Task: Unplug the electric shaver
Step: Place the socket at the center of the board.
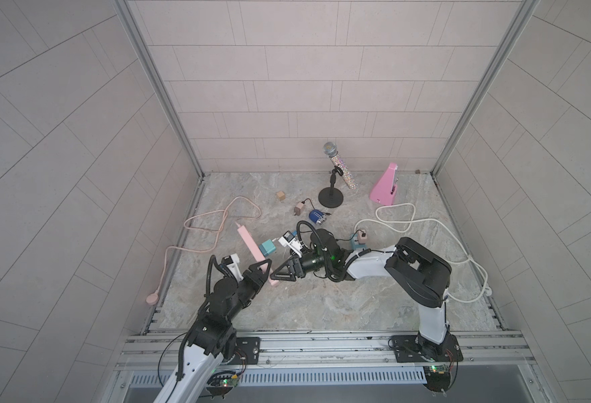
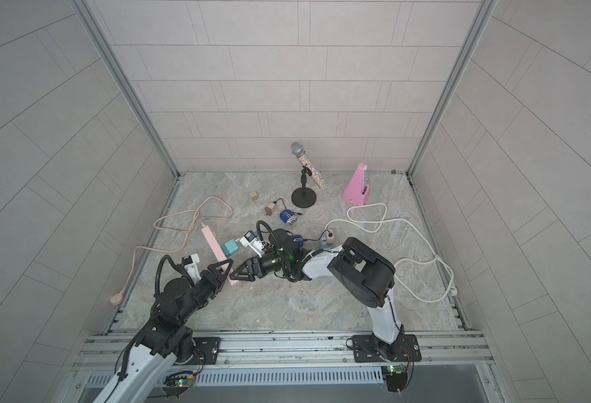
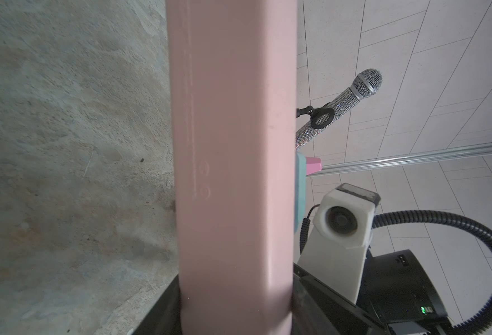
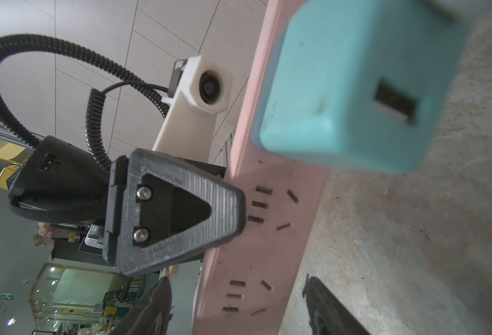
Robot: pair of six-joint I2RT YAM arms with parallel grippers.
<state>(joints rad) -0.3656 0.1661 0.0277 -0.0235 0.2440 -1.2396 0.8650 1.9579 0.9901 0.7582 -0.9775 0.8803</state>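
Observation:
The electric shaver (image 1: 317, 216), blue with silver heads, lies at mid table beside a tan plug (image 1: 299, 208) with a thin black lead. Whether that lead joins them I cannot tell. A pink power strip (image 1: 252, 246) carries a teal adapter (image 1: 269, 248) with an empty USB port (image 4: 394, 106). My left gripper (image 1: 269, 271) is shut on the strip's near end (image 3: 233, 203). My right gripper (image 1: 273, 277) meets it from the right. Its fingers (image 4: 151, 313) are open on either side of that same end (image 4: 253, 261), near several empty sockets.
A glitter microphone (image 1: 342, 167) on a black stand and a pink metronome (image 1: 386, 185) stand at the back. A wooden cube (image 1: 280, 195) lies nearby. The strip's pink cable (image 1: 203, 226) loops left. A white cable (image 1: 426, 223) runs from a small cube socket (image 1: 361, 238) to the right.

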